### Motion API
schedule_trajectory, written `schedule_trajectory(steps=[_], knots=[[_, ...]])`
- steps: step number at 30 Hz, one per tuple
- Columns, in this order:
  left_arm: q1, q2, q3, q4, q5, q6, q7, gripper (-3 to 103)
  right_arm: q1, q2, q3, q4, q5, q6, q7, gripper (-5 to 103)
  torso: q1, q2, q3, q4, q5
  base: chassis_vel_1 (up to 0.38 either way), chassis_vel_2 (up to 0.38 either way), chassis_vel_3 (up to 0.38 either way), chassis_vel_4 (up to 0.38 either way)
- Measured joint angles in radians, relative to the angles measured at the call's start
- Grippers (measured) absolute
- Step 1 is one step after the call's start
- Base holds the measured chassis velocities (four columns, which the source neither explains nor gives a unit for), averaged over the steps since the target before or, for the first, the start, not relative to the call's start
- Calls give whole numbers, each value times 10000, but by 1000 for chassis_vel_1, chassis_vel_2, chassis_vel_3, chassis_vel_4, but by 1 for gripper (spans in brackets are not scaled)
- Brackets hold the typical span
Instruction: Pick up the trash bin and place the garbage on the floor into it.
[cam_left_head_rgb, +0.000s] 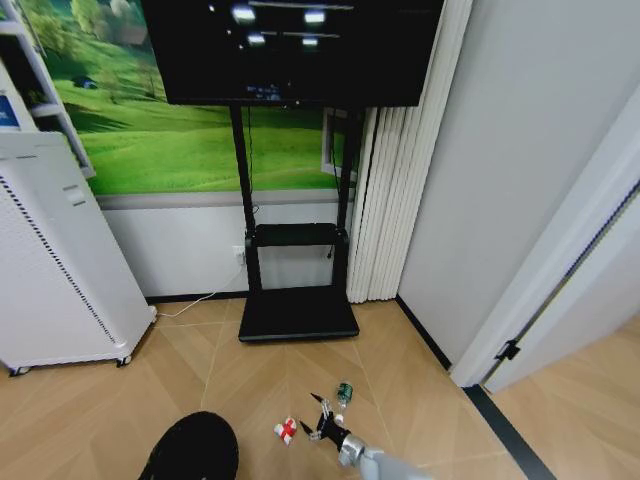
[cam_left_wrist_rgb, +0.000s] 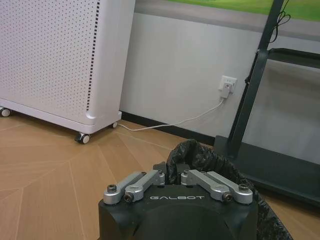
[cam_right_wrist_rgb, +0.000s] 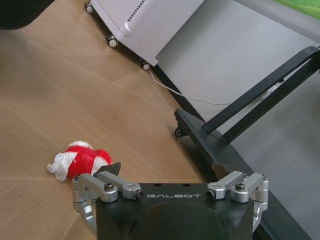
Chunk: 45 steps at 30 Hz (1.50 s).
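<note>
Right gripper low over the wood floor, jaws spread wide, nothing held. The crumpled red-and-white wrapper lies on the floor just beside it, on the robot's left of the fingertips; in the right wrist view the wrapper sits at one finger, not between the two. Right arm is nearer. Small clear bottle with green label lies just beyond. Left gripper is clamped on the rim of the round black lined trash bin, which is cut off by the frame edge. Third garbage piece not made out.

White cabinet beside black screen stand
</note>
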Motion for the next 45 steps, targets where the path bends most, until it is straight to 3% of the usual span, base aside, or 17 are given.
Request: schedule_trajectory(steps=[12,22,45], knots=[[-159,68,11,208,-242,-13,40,8,-351,104,-436,-325,-449,-364,509,100,0,0,0,-2,-1,0,0,0,0],[-225,46,-17,382,-558,-98,232,8,22,747,-1536,-1111,-142,-949,817,100,0,1,0,1,0,0,0,0,0],[-412,55,56,583,-929,-194,460,8,253,1407,-2506,-1694,214,-2093,1624,100,0,0,0,-1,-1,0,0,0,0]])
